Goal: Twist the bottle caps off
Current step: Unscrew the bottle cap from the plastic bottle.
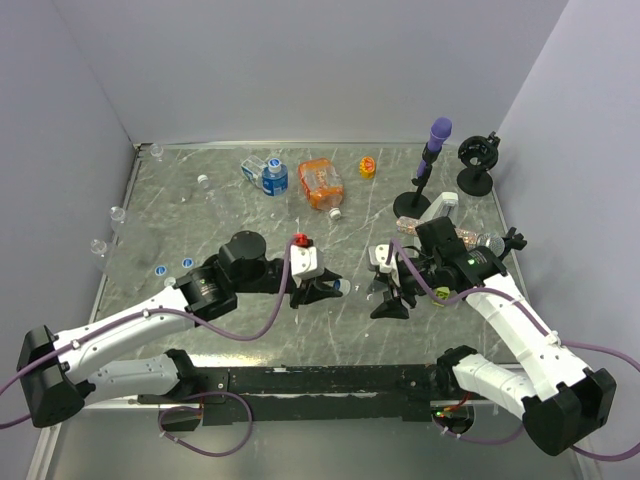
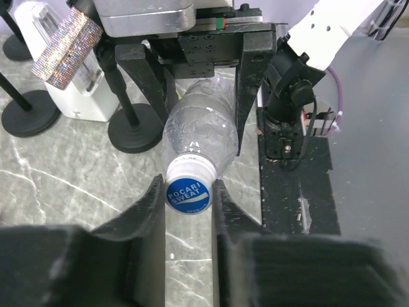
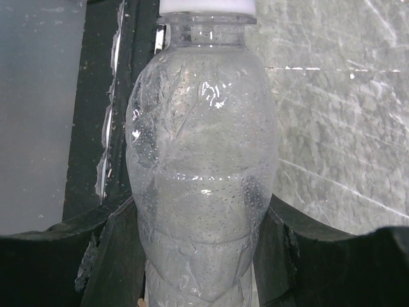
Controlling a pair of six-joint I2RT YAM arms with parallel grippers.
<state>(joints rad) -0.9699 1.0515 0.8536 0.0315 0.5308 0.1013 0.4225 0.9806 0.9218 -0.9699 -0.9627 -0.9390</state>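
Your left end effector (image 2: 186,189) is narrowed onto the cap (image 2: 187,195). One finger lies against each side of its white skirt, and the blue top marked POCARI SWEAT faces the wrist camera. The cap is on the neck of a clear bottle (image 2: 198,128), which points neck-first at your left arm.

Your right end effector (image 3: 199,220) is clamped on the bottle's body, with a finger against each flank. Fine droplets speckle the bottle wall. The bottle is held above the bench.

From above, your two end effectors meet nose to nose near the front middle of the bench, with the bottle bridging them.

Just behind your right arm stand a purple-topped stand (image 1: 432,155), a white box (image 2: 89,83) and a black stand (image 1: 475,165). Farther back lie a blue-labelled bottle (image 1: 272,177), an orange bottle (image 1: 321,184) and a yellow cap (image 1: 367,167). Several small clear bottles (image 1: 115,213) line the left edge. Two small blue caps (image 1: 160,268) lie loose on the bench beside your left arm.
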